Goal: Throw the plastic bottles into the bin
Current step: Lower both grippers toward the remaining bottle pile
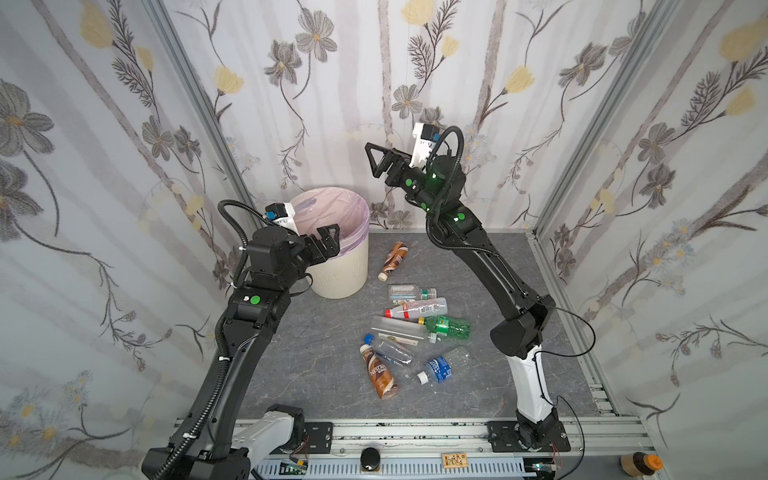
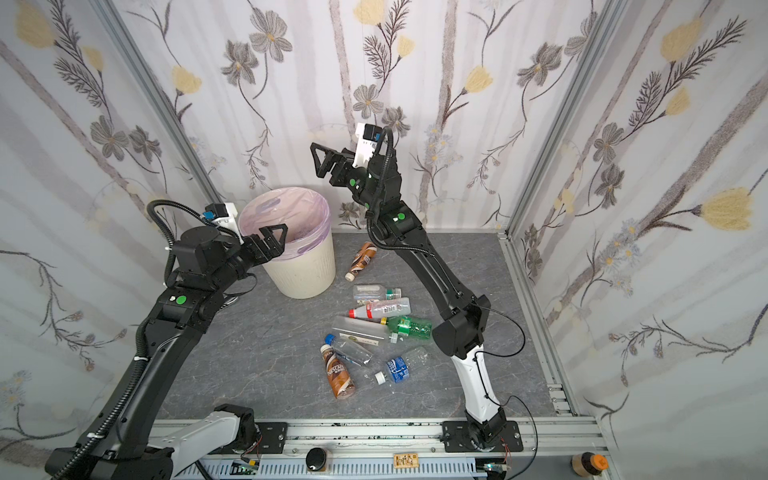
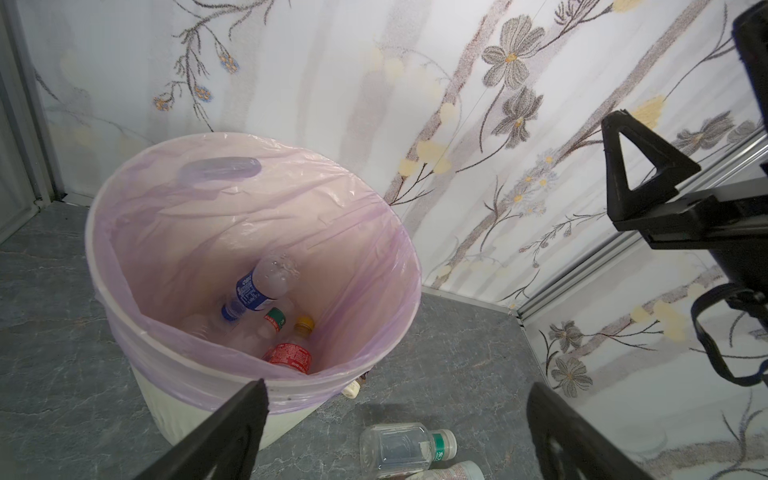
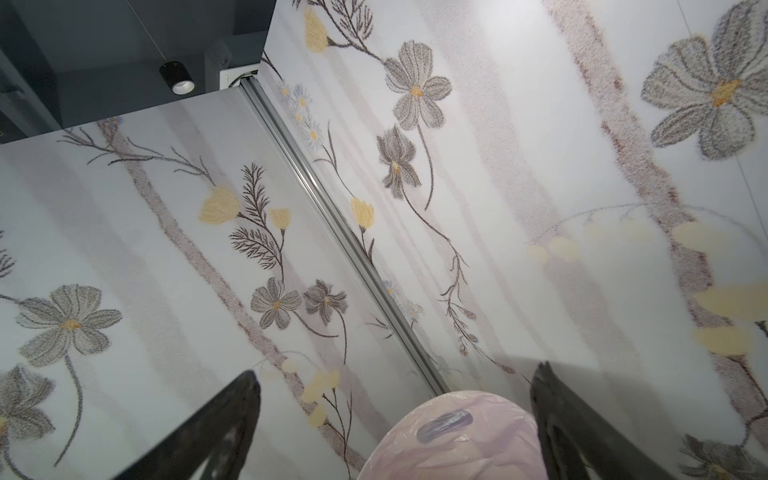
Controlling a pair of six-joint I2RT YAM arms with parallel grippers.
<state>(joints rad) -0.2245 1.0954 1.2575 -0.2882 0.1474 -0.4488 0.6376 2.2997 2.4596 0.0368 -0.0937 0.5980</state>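
The left pincer (image 1: 326,243) stands open and empty, its fingers (image 3: 232,432) spread at the near-left rim of the bin (image 1: 345,270). The right pincer (image 1: 374,160) is likewise open and empty, raised high above the bin's far-right side and aimed left; in the right wrist view only the bin's far rim shows between its fingers (image 4: 224,419). The bin stands at the far left of the desk (image 1: 316,374), lined with a pink-lilac bag (image 3: 365,249). Inside lie a blue-labelled clear bottle (image 3: 257,286), a red-labelled bottle (image 3: 289,357) and at least two more. To the right of the bin, eight bottles lie on the desk: a brown coffee bottle (image 1: 394,259) just beside the bin's base, then a loose heap containing a green-capped clear bottle (image 1: 411,294), a red-capped bottle (image 1: 415,309), a green bottle (image 1: 449,326) and a Nescafé bottle (image 1: 380,374), among others.

Hazards, as judged: the left pincer sits close enough to the rim that a descent could snag the bag or tip the bin. Both arms converge near the bin and could collide. Heaped bottles touch or overlap; gripping one may roll its neighbours away. Reaching for the brown coffee bottle risks knocking the bin.
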